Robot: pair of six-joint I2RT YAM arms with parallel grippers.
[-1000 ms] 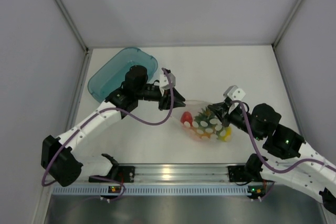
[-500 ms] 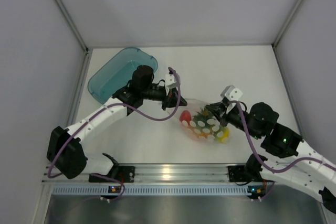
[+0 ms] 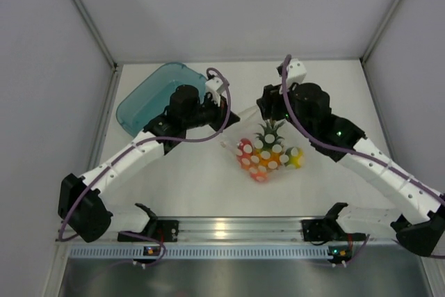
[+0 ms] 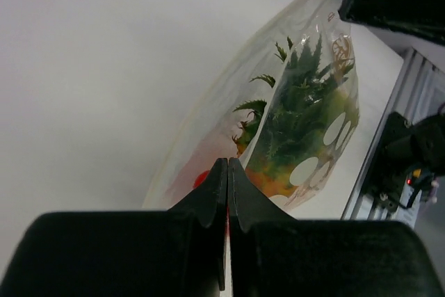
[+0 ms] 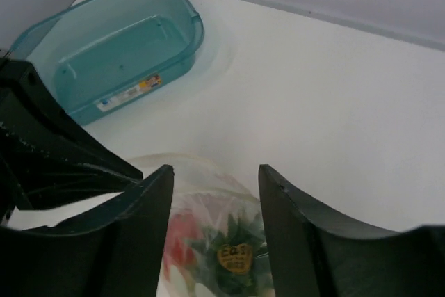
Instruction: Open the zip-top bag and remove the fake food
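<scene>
The zip-top bag is clear with white dots and lies mid-table; one edge is lifted toward the left. Inside it shows the fake food: a pineapple with green leaves, a red fruit and a yellow lemon. My left gripper is shut, pinching the bag's edge at its left side. My right gripper hangs open just above the bag's far edge with nothing between its fingers; the bag shows below the gap.
A translucent teal tray stands at the back left, behind the left arm. Grey walls close in the table on three sides. An aluminium rail runs along the near edge.
The right gripper has let go of the bag, opened and swung up and back over its far edge. The left gripper has closed on the bag's left edge and pulled back a little.
</scene>
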